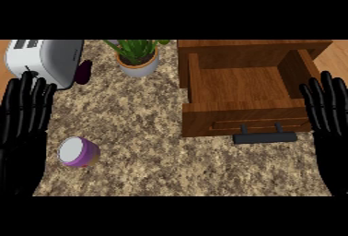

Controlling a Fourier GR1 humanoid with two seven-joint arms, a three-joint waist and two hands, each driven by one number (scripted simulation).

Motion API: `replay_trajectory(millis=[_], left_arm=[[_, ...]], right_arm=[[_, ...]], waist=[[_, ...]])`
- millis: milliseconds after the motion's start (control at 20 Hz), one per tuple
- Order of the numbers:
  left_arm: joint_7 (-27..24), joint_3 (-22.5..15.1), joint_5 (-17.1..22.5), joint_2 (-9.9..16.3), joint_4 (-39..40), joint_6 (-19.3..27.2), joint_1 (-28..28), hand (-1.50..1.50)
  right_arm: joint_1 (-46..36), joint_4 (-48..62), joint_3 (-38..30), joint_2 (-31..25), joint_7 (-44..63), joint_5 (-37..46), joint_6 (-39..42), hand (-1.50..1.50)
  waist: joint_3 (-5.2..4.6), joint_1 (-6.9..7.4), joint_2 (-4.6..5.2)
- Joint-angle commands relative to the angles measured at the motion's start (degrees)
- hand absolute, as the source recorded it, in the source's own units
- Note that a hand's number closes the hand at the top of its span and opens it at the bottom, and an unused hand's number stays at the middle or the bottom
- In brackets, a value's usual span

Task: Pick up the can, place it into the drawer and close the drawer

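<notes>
A purple can [78, 152] with a white top stands upright on the speckled counter [149, 138] at the lower left. The wooden drawer [245, 122] is pulled open at the upper right, its inside bare, with a black handle [265, 137] on its front. My left hand [24, 120] rests open at the left edge, fingers up, just left of the can and apart from it. My right hand [327, 115] rests open at the right edge, beside the drawer's front corner.
A white toaster [44, 60] sits at the back left with a dark purple object [83, 72] next to it. A potted green plant [138, 57] stands at the back middle, left of the drawer.
</notes>
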Motion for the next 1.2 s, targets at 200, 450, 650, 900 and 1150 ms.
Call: replay_trajectory(millis=[200, 450, 650, 900, 1150], left_arm=[[0.25, 4.8, -14.12, -2.87, -2.43, 17.39, 6.86, -1.5], [14.75, 4.81, -11.77, -2.92, -1.07, 34.27, 13.82, -1.5], [21.81, -3.74, -19.33, -2.93, -8.78, 42.21, 19.8, -1.5], [28.57, -15.25, -32.09, -2.94, -10.83, 49.41, 19.24, -1.5], [34.08, -9.01, -32.68, -2.94, -9.6, 45.08, 13.4, -1.5]], right_arm=[[1.06, -1.45, -1.79, 0.37, -1.28, 0.24, -1.1, -1.5], [6.25, 2.33, -4.03, 1.64, 7.4, 0.42, -4.61, -1.5], [4.94, 0.89, -5.69, 0.74, 10.24, -0.53, -4.95, -1.5], [6.83, -1.98, -6.8, 0.1, 11.26, -2.86, -3.03, -1.5], [11.1, 0.0, -5.33, 2.06, 4.06, -0.8, -1.46, -1.5]], waist=[[0.14, 3.42, -0.19], [0.12, 3.12, 0.11], [0.14, 2.94, -0.06], [0.11, 2.51, 0.0], [0.09, 2.43, 0.02]])
